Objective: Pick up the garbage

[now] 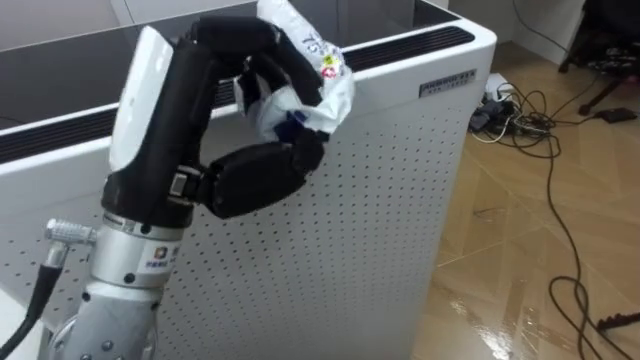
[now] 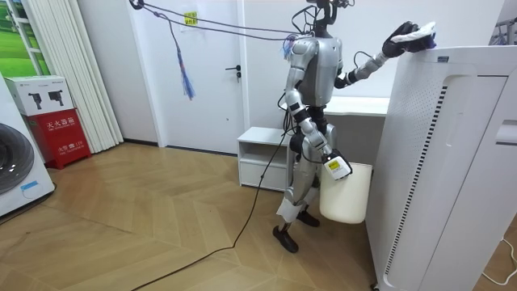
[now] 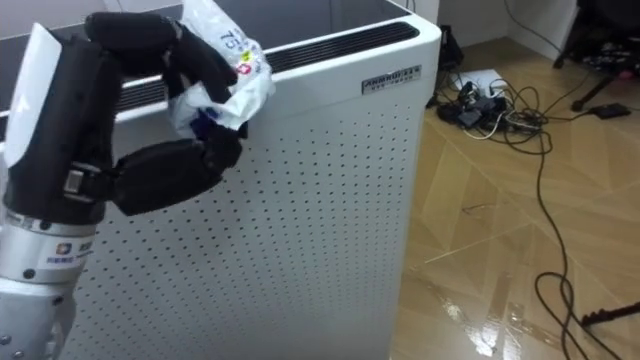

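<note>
Left eye view: the left hand (image 1: pixel 255 175) is clamped on a crumpled white wrapper (image 1: pixel 300 70) at the top front edge of the white perforated cabinet (image 1: pixel 380 200), just above its slotted vent. I judge this the pick itself, grasp made and lift not yet done. The next move calls for raising the wrapper clear of the cabinet's top and carrying it down to the white bin (image 2: pixel 346 194) beside the cabinet's lower front. The right hand (image 2: pixel 327 158) sits at the bin's rim, probably carrying it, though I cannot tell its grip. Count: one wrapper, one bin, one cabinet.
</note>
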`<state>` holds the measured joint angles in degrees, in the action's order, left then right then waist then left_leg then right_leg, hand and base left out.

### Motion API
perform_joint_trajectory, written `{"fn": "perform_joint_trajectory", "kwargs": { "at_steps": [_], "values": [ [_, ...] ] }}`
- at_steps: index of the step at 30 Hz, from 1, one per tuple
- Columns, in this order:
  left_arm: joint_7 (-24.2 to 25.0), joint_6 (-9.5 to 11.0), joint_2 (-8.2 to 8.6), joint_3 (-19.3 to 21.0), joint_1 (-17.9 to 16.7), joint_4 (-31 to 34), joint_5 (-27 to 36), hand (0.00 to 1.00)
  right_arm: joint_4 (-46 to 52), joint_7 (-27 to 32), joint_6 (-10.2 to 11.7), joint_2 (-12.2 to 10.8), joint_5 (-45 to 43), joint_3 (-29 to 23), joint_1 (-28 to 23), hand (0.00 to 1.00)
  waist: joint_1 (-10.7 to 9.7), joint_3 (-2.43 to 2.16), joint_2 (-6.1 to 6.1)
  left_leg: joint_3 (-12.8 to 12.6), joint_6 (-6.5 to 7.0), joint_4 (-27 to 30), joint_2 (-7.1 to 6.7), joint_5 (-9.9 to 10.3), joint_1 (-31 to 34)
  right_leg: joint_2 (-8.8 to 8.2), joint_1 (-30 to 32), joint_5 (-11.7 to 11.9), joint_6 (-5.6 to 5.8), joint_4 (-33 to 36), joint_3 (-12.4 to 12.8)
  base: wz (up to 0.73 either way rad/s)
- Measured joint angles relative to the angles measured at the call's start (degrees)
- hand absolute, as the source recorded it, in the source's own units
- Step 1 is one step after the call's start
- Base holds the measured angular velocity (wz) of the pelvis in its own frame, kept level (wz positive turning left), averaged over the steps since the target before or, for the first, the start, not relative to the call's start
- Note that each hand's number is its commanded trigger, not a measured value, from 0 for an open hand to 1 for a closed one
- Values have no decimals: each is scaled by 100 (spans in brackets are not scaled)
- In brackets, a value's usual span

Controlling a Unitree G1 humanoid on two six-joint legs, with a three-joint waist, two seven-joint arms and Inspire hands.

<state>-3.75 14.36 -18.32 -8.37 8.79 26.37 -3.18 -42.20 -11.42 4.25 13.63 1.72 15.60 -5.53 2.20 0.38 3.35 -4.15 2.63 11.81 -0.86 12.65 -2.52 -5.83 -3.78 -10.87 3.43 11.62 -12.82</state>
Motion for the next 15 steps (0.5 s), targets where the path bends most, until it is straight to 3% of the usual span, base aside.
{"fn": "perform_joint_trajectory", "kwargs": {
  "at_steps": [3, 5, 8, 15],
  "values": [
    [608, 1, 11, -9, -58, 22, 1071, 100, 0, 0, 0, -2, 28, 1, 48, 100, 3, -17, 25, -25, -2, 1, 5, -1, -4, 2, 2, 0, 0, 7, -1, 0],
    [927, -10, 11, -73, -166, 29, 1433, 100, 0, 0, 0, -2, 38, 1, 100, 100, 1, -20, 28, -31, -4, 4, 7, -3, -8, 2, 2, 0, 0, 12, 0, 0],
    [1452, -117, 22, -93, -403, 19, 1699, 100, 11, 24, 0, -29, 39, 23, 189, 100, 8, -17, 11, -1, -6, 53, 9, -5, 41, -3, 52, 0, -1, 73, -4, 2],
    [2179, -328, 136, -86, -428, -18, 2012, 100, 187, 153, -3, -41, 1, 120, 346, 100, 161, -11, -17, 159, -5, 334, 11, -5, 489, -24, 347, 10, -18, 221, -162, 12]
  ]
}}
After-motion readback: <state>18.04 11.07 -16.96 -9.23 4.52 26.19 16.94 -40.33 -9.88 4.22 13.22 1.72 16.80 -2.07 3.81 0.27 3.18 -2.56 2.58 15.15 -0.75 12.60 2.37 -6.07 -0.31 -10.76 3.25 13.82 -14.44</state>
